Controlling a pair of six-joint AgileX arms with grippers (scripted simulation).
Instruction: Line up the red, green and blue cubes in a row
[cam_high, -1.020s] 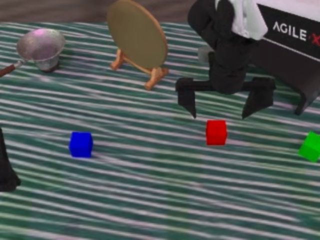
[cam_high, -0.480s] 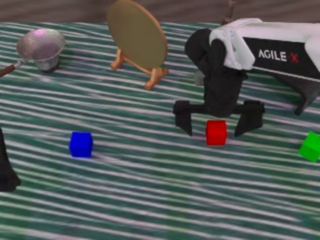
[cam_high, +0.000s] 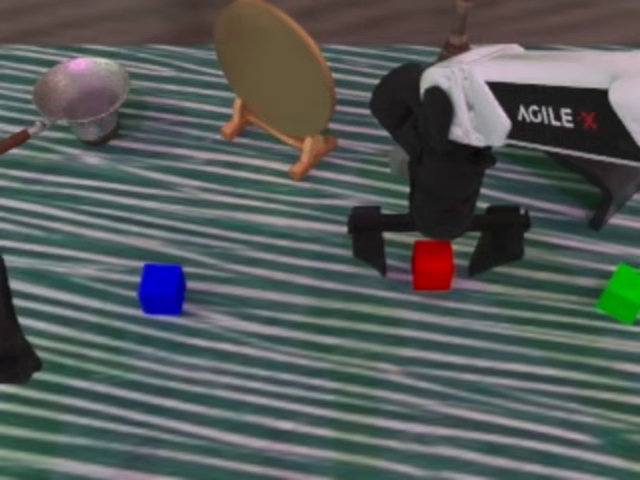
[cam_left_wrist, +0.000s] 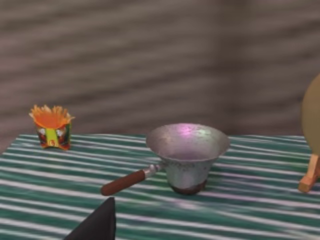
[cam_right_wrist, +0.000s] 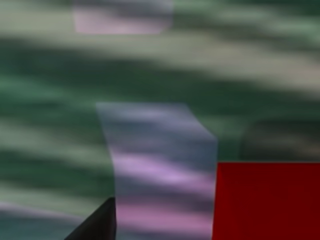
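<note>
Nearest the camera in the top view lies a broad stretch of bare green-and-white striped tablecloth (cam_high: 320, 400), with only the dark tip of the parked left gripper (cam_high: 12, 345) at the table's left edge; whether its fingers are apart or together cannot be told. Farther back, the three cubes sit roughly across the cloth, well apart from one another: the blue cube (cam_high: 162, 288) toward the left with open cloth all around it, the red cube (cam_high: 432, 265) right of centre, and the green cube (cam_high: 622, 292) at the table's right edge, partly cut off by the frame. The right gripper (cam_high: 438, 250) stands low over the red cube, its two black fingers spread wide, one on each side and neither touching it. Behind that, toward the far edge, stand a round wooden disc (cam_high: 274, 68) tilted on its stand and a metal pan (cam_high: 82, 92) with a brown handle at far left.
</note>
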